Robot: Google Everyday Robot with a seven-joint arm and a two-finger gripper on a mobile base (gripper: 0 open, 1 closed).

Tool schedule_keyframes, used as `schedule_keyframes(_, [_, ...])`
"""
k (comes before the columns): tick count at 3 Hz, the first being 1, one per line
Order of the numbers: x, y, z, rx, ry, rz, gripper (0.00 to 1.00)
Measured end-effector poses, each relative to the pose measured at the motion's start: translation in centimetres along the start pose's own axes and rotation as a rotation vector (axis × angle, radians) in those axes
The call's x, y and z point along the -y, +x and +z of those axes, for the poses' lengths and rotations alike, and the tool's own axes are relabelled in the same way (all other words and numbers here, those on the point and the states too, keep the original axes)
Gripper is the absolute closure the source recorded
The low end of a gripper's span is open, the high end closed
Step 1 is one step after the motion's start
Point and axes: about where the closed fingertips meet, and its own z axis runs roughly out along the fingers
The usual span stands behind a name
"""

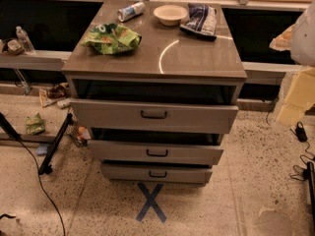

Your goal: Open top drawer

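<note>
**Top drawer partly out, gripper off to the right**

The top drawer (pixel 206 118) sits just under the cabinet top (pixel 197 58), its front pulled forward. The inside is dark, so I cannot tell the contents. The gripper (pixel 295 100) hangs at the right edge, well apart from the handle (pixel 154 114) — open or closed, I cannot tell. On top lie a green chip bag (pixel 110 37), a tipped can (pixel 131 11), a white bowl (pixel 170 14) and a dark snack bag (pixel 199 19). A blue tape X (pixel 151 201) marks the speckled floor.
</note>
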Motion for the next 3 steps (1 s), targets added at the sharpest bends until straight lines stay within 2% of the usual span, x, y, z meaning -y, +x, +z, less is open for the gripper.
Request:
schedule_keyframes(2, [0.0, -0.1, 0.2, 0.014, 0.004, 0.008, 0.0])
schedule_keyframes(3, [-0.5, -1.8, 2.7, 0.039, 0.004, -0.048, 0.0])
